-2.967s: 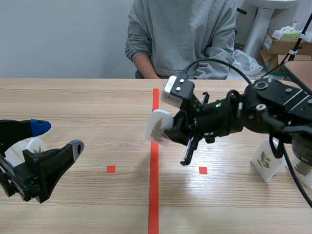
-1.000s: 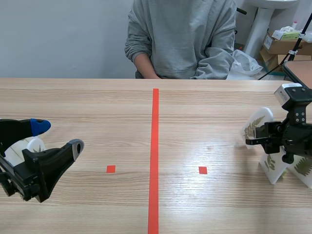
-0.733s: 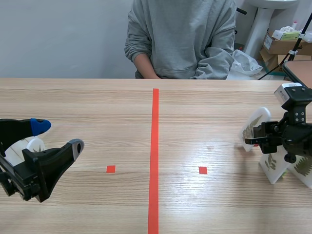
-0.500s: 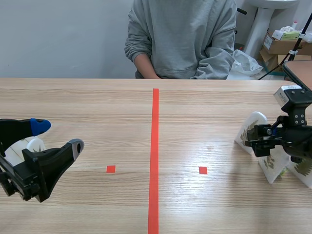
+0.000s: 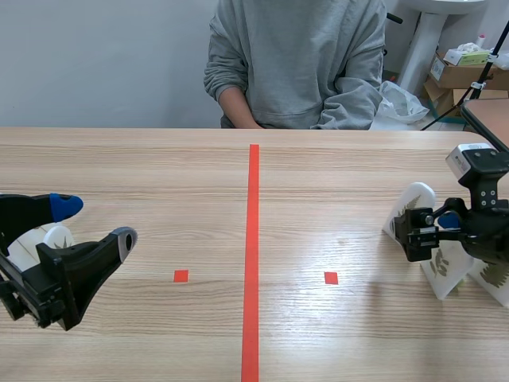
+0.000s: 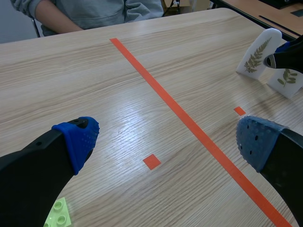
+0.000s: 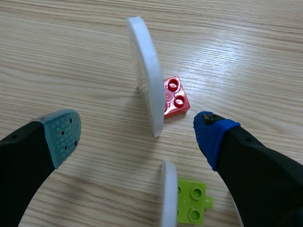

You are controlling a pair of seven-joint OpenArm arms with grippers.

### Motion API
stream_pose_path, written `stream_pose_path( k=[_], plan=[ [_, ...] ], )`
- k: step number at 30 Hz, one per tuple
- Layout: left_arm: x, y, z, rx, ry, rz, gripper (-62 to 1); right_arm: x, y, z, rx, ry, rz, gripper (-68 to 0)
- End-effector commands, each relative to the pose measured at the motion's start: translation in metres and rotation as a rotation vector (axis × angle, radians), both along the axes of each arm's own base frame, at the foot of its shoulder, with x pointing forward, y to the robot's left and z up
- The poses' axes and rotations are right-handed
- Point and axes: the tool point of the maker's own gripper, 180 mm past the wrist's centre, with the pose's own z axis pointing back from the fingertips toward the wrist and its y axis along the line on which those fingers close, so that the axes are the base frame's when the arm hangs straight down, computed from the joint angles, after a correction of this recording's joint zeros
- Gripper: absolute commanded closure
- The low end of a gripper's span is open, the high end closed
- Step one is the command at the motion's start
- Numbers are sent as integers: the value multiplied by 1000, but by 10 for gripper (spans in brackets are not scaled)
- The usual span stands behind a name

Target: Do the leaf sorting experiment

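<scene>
Left claw (image 6: 168,142) and right claw (image 7: 136,135) both gape wide, empty; the standing white card (image 6: 259,53) bears a fern-leaf print.

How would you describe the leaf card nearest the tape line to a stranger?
On the table's right end, by the right gripper, stand white leaf cards. The wanted card has a red brick at its foot; its neighbour has a green brick.
</scene>
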Motion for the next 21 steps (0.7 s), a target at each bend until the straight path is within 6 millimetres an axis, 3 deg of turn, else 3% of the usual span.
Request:
stream_pose_path(
  k=[1, 12, 21],
  plan=[
    [2, -1, 7, -29, -20, 6, -623, 13, -11, 26, -8, -69, -16, -489],
    [2, -1, 7, -29, -20, 6, -623, 20, -10, 95, -53, -226, 98, -489],
    [2, -1, 7, -28, -20, 6, -623, 9, 29, 135, -69, -327, 344, -489]
  ],
)
